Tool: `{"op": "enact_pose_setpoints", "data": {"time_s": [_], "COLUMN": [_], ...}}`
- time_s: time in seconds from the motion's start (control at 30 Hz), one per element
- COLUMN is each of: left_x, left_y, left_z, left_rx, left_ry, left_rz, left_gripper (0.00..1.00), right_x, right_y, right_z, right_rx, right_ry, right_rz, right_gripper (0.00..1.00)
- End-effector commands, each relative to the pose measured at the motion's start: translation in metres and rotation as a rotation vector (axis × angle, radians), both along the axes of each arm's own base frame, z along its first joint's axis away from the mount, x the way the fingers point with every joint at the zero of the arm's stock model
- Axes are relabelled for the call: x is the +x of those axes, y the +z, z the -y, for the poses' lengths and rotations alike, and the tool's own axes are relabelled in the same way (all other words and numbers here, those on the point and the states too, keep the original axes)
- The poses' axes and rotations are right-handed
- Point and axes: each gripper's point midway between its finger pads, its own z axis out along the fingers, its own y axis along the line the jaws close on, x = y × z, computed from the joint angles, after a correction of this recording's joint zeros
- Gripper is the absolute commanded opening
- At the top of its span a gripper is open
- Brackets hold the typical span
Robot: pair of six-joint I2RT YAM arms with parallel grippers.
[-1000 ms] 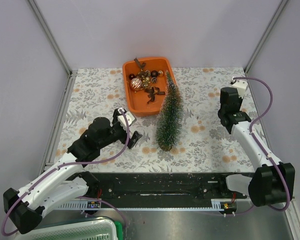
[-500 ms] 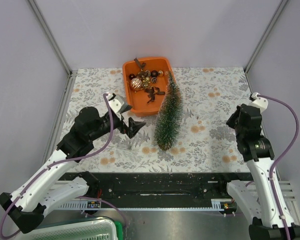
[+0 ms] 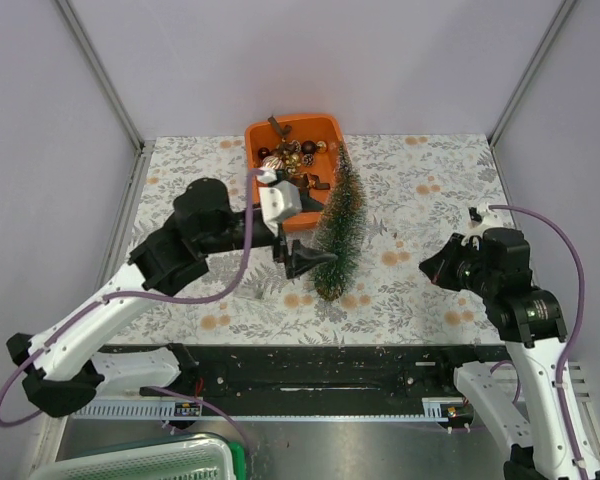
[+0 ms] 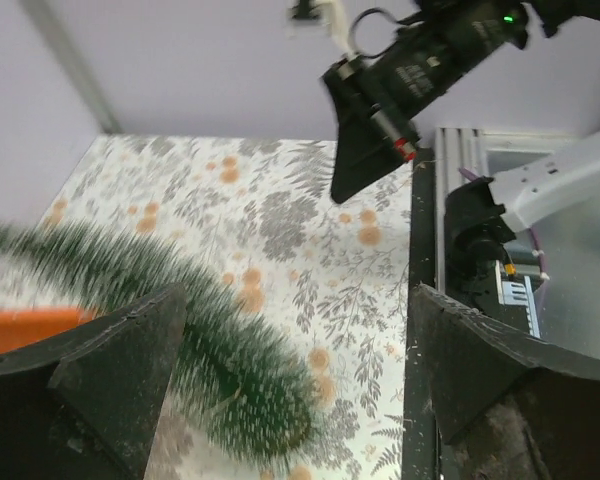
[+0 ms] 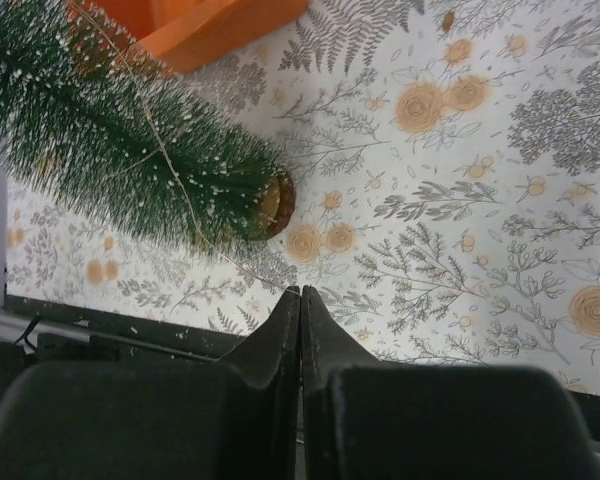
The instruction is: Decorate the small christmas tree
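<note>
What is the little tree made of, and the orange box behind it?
The small christmas tree looks like stiff green bristles, probably plastic, with white frosted tips. Its round base looks like bare brown wood. The orange tray seems smooth moulded plastic: even colour, rounded corners.

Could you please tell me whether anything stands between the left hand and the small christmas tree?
Nothing visible does. The left hand, open, sits beside the small christmas tree, and its wrist view shows the tree's bristles and tablecloth between its fingers, with my right gripper farther off. The orange tray lies farther back, off that path.
</note>
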Motion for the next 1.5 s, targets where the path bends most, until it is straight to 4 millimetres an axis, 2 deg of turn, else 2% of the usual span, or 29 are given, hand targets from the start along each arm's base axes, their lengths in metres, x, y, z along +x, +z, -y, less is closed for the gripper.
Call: {"op": "enact_pose_setpoints", "data": {"time_s": [0.0,0.07,0.13,0.27,0.33,0.6,0.83,0.93,1.0,1.13,1.17,1.23,1.33,1.47], "left_x": [-0.009,-0.019,-0.020,-0.010,-0.008,-0.007,-0.002,-0.002,0.000,0.003,0.004,0.002,-0.005,-0.024], "left_y": [0.005,-0.008,-0.024,-0.049,-0.054,-0.070,-0.089,-0.099,-0.097,-0.094,-0.097,-0.089,-0.090,-0.092], "left_z": [0.035,0.056,0.075,0.101,0.112,0.143,0.155,0.152,0.150,0.144,0.141,0.139,0.132,0.118], "left_rx": [0.091,0.142,0.200,0.280,0.298,0.305,0.340,0.366,0.361,0.354,0.361,0.326,0.323,0.310], "left_ry": [-0.107,-0.157,-0.180,-0.189,-0.183,-0.128,-0.121,-0.134,-0.116,-0.076,-0.067,-0.049,-0.052,-0.076], "left_rz": [0.241,0.335,0.402,0.540,0.604,0.744,0.819,0.819,0.824,0.805,0.796,0.773,0.645,0.432], "left_gripper": [0.99,0.99,0.99,0.99,0.99,0.99,0.99,0.88,0.76,0.39,0.32,0.19,0.10,0.06], "right_x": [-0.035,-0.046,-0.055,-0.074,-0.082,-0.092,-0.088,-0.084,-0.083,-0.083,-0.082,-0.080,-0.072,-0.057], "right_y": [0.016,0.024,0.029,0.033,0.031,0.037,0.048,0.052,0.052,0.049,0.048,0.048,0.053,0.066], "right_z": [-0.017,-0.020,-0.023,-0.030,-0.034,-0.053,-0.058,-0.061,-0.063,-0.061,-0.061,-0.061,-0.060,-0.063], "right_rx": [0.051,0.067,0.084,0.117,0.128,0.216,0.238,0.246,0.253,0.238,0.235,0.229,0.222,0.236], "right_ry": [0.133,0.160,0.189,0.248,0.280,0.399,0.430,0.442,0.456,0.455,0.455,0.453,0.441,0.436], "right_rz": [-0.014,0.001,0.002,-0.005,-0.020,0.010,0.060,0.074,0.072,0.077,0.078,0.090,0.123,0.197], "right_gripper": [0.00,0.00,0.00,0.00,0.00,0.00,0.00,0.00,0.00,0.00,0.00,0.00,0.00,0.00]}}
